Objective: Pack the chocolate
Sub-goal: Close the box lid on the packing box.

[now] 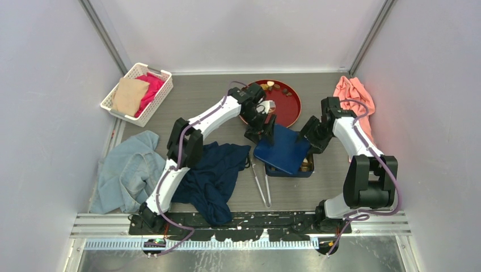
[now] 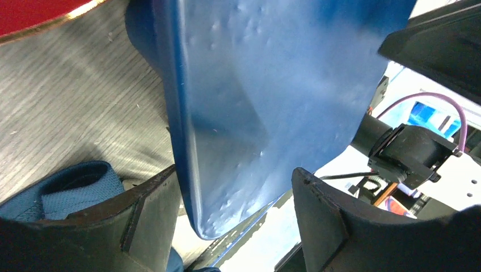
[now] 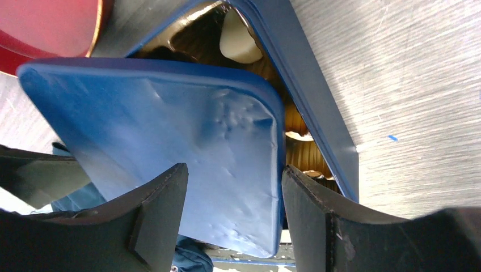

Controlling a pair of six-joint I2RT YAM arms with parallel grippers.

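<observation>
Our right claw (image 3: 233,170) and left claw (image 2: 233,173), both released, straddle the lid (image 3: 170,136); chocolate (image 3: 238,39) lies boxed just beyond the right.

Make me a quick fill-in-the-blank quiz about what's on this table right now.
1. The chocolate not yet packed sits on a round ___ tray.
2. A blue ___ lies tilted over the navy box.
3. The white basket holds a tan cloth and a ___ one.
Missing words: red; lid; pink.
</observation>
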